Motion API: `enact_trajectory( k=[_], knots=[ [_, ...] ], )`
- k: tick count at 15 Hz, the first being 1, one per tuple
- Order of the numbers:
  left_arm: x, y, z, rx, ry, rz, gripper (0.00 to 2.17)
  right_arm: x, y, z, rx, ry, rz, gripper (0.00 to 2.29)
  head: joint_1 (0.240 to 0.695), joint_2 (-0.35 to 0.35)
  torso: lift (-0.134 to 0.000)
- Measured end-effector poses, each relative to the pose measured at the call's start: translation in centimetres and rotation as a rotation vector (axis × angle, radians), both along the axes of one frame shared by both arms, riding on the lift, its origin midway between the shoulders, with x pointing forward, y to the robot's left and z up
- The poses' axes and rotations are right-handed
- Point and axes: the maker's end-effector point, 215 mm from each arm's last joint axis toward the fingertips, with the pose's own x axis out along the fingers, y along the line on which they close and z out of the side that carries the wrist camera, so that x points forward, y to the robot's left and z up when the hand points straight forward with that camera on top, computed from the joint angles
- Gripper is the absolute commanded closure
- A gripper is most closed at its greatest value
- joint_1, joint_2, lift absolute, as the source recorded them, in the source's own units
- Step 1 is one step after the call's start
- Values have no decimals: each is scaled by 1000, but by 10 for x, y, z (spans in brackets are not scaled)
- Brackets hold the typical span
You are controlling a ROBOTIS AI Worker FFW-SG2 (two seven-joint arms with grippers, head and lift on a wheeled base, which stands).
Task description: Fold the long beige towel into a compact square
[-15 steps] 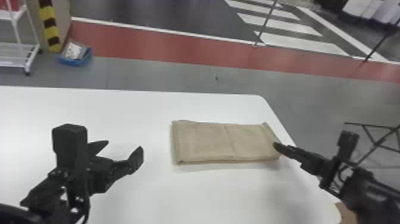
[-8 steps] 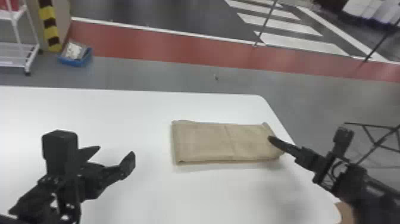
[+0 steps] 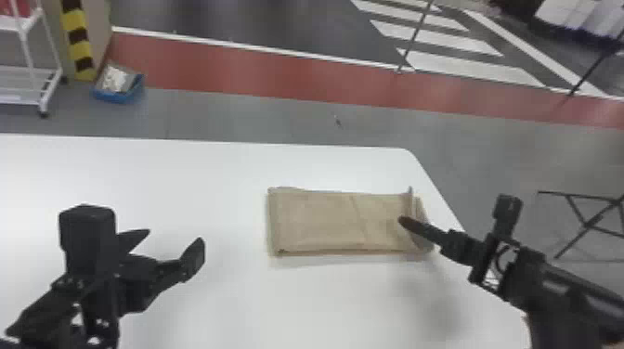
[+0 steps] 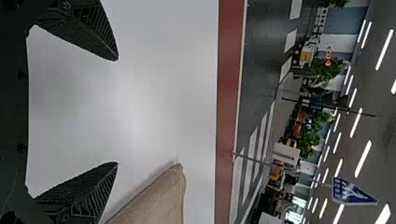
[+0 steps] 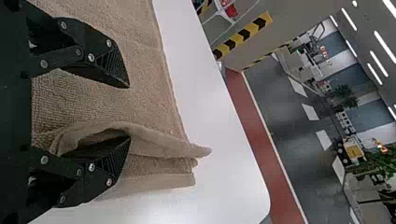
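Left claw [image 3: 174,235]: fingers spread wide, nothing between them, positioned at lower left of the head view over the table [image 3: 260,301], well apart from the towel [image 3: 320,220]. Right claw [image 3: 405,222]: enters from lower right of the head view and meets the towel at its right end. In the right wrist view, the right claw [image 5: 128,112] stands parted, no grip closed; one finger sits in a raised fold, cloth arching over it, and the other is over the flatter cloth. Towel: beige, finely looped pile, soft, folded in layers to a flat oblong right of centre in the head view; a crease crosses it, and the right end is ruffled, with layer edges stacked unevenly. Table: smooth, white, rounded at its far right corner. The towel's right end lies near the table's slanting right edge; broad white surface extends between left claw and towel, with further margin beyond the towel's far side.
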Motion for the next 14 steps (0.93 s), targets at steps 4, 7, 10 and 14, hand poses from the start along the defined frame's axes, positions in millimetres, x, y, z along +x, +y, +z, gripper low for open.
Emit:
enact_trajectory(
  k=[4, 7, 10, 14],
  knots=[
    [1, 4, -2, 6, 1, 6, 87, 4, 30, -13, 15, 45, 51, 593, 695, -350, -124],
    [2, 6, -3, 10, 2, 7, 87, 10, 50, -17, 16, 55, 82, 593, 695, -350, -124],
    [2, 7, -4, 12, 3, 8, 87, 20, 73, -16, 19, 52, 119, 593, 695, -350, -124],
    [3, 9, -4, 14, 2, 13, 87, 27, 112, -21, 34, 71, 179, 593, 695, -317, -124]
  ],
)
